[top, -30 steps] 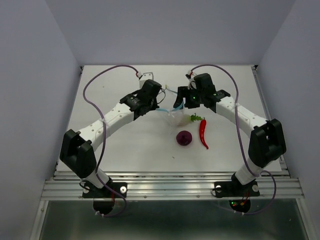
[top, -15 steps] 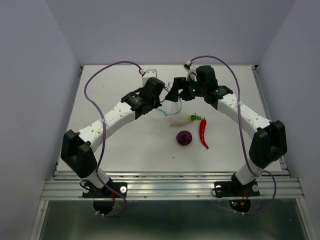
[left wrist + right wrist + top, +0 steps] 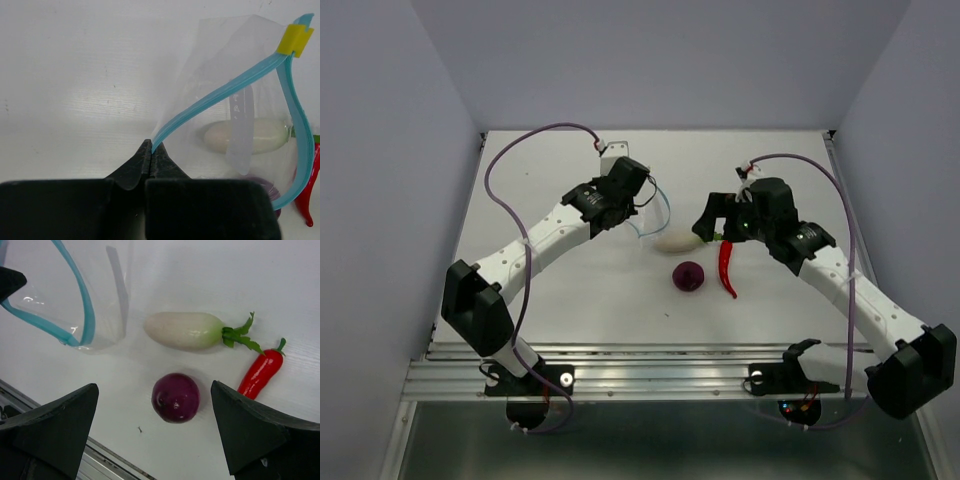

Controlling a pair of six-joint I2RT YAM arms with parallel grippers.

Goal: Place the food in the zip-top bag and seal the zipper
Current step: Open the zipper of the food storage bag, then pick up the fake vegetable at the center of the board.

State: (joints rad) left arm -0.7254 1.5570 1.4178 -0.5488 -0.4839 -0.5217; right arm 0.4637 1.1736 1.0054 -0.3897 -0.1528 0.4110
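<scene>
My left gripper (image 3: pixel 151 146) is shut on the blue zipper (image 3: pixel 225 90) of the clear zip-top bag (image 3: pixel 210 60) and holds its mouth edge up; in the top view it (image 3: pixel 642 206) sits left of the food. The bag's mouth gapes, with a yellow slider (image 3: pixel 295 39) at the far end. The white radish (image 3: pixel 185 330) lies on the table beside the bag (image 3: pixel 100 295), outside it. The purple onion (image 3: pixel 175 397) and red chili (image 3: pixel 260 371) lie nearby. My right gripper (image 3: pixel 154 387) is open and empty above the onion; it also shows in the top view (image 3: pixel 708 222).
The white table (image 3: pixel 560 290) has a metal rail (image 3: pixel 660 375) along its near edge. Grey walls stand on both sides and behind. In the top view the radish (image 3: pixel 677 241), onion (image 3: pixel 689 276) and chili (image 3: pixel 726 265) cluster at the middle right.
My right gripper has left the bag's mouth and swung toward the near right, now open over the onion. The bag hangs from my left gripper alone.
</scene>
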